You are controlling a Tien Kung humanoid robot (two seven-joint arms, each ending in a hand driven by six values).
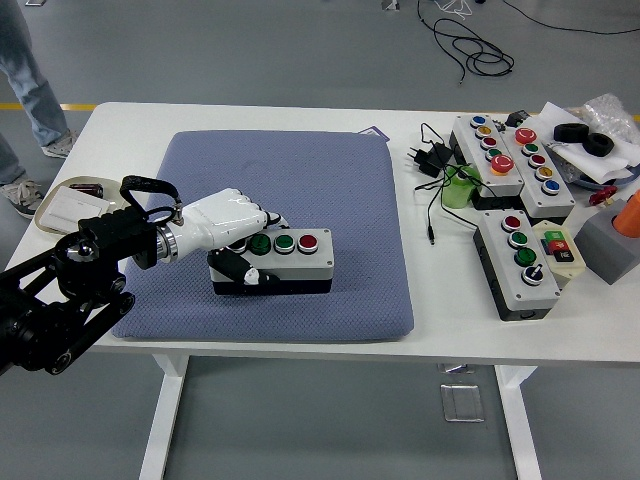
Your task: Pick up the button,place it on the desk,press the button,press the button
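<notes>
White fingers of the left hand [232,222] are gripping the left end of the button box [273,260], which is sitting on the blue mat [350,200] covering the tabletop [250,112]. To place it well, the hand should be lowering it flat and releasing only once the base is resting fully, leaving the buttons facing up for pressing.
</notes>
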